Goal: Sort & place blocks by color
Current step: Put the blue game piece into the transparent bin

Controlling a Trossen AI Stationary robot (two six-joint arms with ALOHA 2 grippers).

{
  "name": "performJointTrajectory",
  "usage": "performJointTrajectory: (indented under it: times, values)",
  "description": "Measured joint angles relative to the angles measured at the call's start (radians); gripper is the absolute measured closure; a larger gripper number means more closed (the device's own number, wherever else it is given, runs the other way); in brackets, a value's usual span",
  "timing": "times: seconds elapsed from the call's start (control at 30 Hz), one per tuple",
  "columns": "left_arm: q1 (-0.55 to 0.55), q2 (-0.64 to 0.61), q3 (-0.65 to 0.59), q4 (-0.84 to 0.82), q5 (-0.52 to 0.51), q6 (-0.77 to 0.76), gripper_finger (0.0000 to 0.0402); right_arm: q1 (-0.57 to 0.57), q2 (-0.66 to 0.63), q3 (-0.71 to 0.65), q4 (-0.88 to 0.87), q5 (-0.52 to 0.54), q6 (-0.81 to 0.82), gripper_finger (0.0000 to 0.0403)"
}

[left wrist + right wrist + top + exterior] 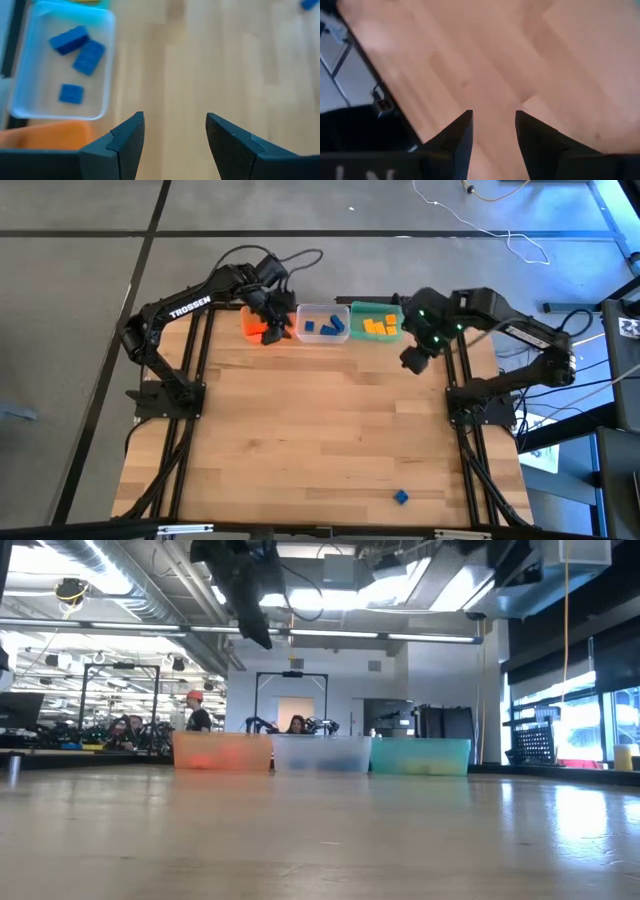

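The left gripper [275, 330] hides the orange tub's [252, 326] contents at 11 o'clock; its fingers [127, 137] gape, empty. The right gripper [414, 360] hovers at 1 o'clock, fingers [460, 137] half-spread, empty.

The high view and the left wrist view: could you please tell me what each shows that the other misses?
Only the high view shows the whole green tub with yellow blocks, the right gripper beside it, and both arms. Only the left wrist view shows the left gripper open and empty. Both show the clear tub holding blue blocks, and one stray blue block on the table.
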Motion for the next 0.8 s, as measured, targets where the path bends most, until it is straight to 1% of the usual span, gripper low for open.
performJointTrajectory:
  times: [0.17,0.37,0.5,0.7,0.8]
  values:
    - [-0.042,0.0,0.0,-0.027,0.01,0.006,0.0201,0.144,-0.018,0.0,-0.033,-0.007,0.029,0.0256]
    - [-0.093,0.0,0.0,-0.04,0.007,-0.002,0.0201,0.305,-0.015,-0.001,-0.1,0.019,0.113,0.0256]
    - [-0.13,0.0,0.0,-0.051,0.007,-0.035,0.0201,0.415,-0.015,-0.001,-0.1,0.026,0.153,0.0257]
    - [-0.183,0.0,0.0,-0.098,0.006,-0.064,0.0201,0.56,-0.007,-0.001,-0.059,0.026,0.212,0.0271]
    - [-0.204,0.0,0.0,-0.119,-0.018,-0.081,0.0201,0.618,0.005,-0.001,-0.06,0.005,0.242,0.0271]
